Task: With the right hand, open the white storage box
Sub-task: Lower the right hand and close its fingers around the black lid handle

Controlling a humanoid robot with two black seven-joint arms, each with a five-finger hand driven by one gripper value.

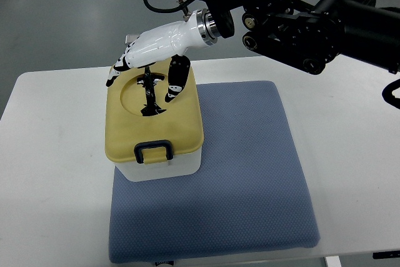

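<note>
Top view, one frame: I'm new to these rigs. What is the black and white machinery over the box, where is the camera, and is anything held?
This single picture looks steeply down from the robot's own side. The black jointed arm entering from the right edge belongs to a humanoid robot and ends in its white-shelled right hand with black fingers. That hand hovers over the far part of a white plastic storage box with a yellowish lid, fingers spread downward at the lid's round recess. They appear to grasp nothing, and the lid still sits closed. A black latch handle shows at the lid's near edge. The box stands on a blue-grey padded mat lying on a white table. The left arm is out of view.
</note>
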